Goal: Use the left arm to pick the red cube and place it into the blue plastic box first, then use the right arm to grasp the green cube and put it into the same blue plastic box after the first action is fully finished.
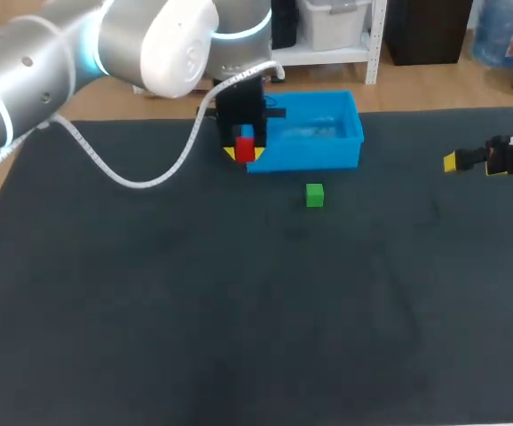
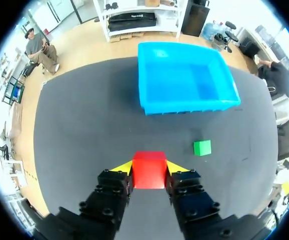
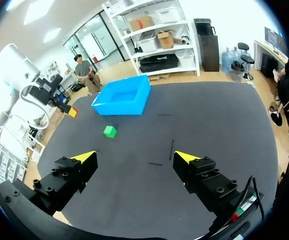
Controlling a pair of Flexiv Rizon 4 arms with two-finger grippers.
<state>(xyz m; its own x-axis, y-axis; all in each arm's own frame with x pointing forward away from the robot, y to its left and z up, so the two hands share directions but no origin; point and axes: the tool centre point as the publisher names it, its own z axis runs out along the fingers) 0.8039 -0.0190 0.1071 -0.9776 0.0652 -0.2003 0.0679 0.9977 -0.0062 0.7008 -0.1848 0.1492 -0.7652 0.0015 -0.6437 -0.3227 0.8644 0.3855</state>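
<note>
Left wrist view shows the left hand (image 2: 149, 169) pinching the red cube (image 2: 148, 172) between its two yellow tips, one on each side. The cube is up off the table (image 2: 84, 130). The blue plastic box (image 2: 184, 106) is ahead of the hand, not under it. In the head view the cube looks to be by the box's left front corner, but I cannot tell well how high it hangs. If the hand lets go now, I think the cube would drop on the table outside the box. If it goes forward too low, the cube could bump the box wall and push the box, or slip out of the pinch. The green cube (image 2: 202, 147) sits on the table near the front of the box, so a low sideways swing could knock it. The right hand (image 3: 134, 159) is spread wide, holding nothing, well apart from the box. It should wait its turn, or the arms could meet there.
</note>
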